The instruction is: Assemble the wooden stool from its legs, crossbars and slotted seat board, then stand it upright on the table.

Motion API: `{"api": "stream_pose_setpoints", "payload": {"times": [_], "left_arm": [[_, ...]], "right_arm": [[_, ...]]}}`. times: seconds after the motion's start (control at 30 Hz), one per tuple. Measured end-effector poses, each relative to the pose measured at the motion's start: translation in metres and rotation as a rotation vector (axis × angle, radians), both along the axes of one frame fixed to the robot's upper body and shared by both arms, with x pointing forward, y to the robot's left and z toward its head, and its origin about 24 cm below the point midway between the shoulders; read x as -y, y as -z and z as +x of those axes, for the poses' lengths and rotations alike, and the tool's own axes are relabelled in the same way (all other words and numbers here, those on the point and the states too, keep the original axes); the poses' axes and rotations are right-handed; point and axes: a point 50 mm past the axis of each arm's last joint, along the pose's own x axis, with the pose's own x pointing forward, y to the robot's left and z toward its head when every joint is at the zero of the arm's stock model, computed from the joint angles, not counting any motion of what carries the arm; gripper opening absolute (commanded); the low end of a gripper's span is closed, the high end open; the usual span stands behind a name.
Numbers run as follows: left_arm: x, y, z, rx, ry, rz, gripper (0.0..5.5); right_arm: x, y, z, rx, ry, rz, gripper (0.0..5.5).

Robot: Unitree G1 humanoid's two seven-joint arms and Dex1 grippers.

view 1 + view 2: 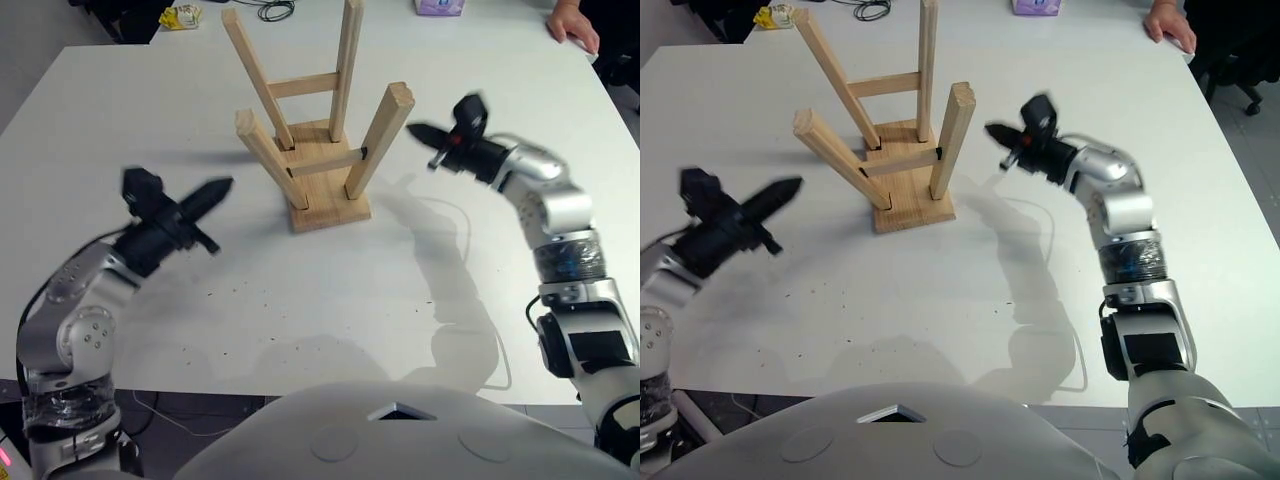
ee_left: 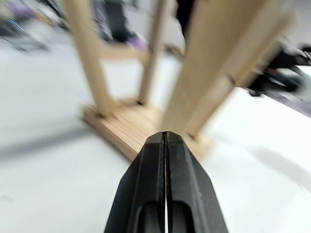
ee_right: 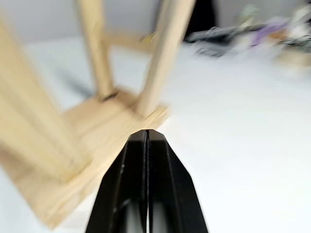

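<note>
The wooden stool (image 1: 318, 130) stands upside down on the white table (image 1: 300, 320), its seat board (image 1: 330, 205) flat on the surface and its legs pointing up, joined by crossbars (image 1: 303, 85). My left gripper (image 1: 222, 186) hovers shut to the left of the stool, a short way off, holding nothing. My right gripper (image 1: 415, 130) is shut and empty just right of the nearest leg (image 1: 380, 140), apart from it. The seat board (image 2: 126, 124) and legs also show beyond my shut left fingers (image 2: 165, 160), and the seat board (image 3: 92, 131) beyond my shut right fingers (image 3: 147, 160).
A person's hand (image 1: 572, 22) rests on the table's far right corner. A purple box (image 1: 438, 6) and a yellow item (image 1: 182, 15) lie at the far edge. Open table surface spreads in front of the stool.
</note>
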Motion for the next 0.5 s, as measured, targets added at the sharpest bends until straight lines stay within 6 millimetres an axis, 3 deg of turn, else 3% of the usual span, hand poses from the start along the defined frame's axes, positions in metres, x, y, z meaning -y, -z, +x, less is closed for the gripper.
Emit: {"api": "stream_pose_setpoints", "payload": {"times": [0.27, 0.5], "left_arm": [[0.023, 0.009, 0.033, 0.070, 0.103, 0.058, 0.02], [0.055, 0.025, 0.018, 0.021, 0.300, 0.016, 0.02]], "right_arm": [[-0.022, -0.009, 0.011, 0.059, -0.248, 0.027, 0.00], [-0.040, 0.000, 0.005, 0.020, -0.384, 0.046, 0.00]]}}
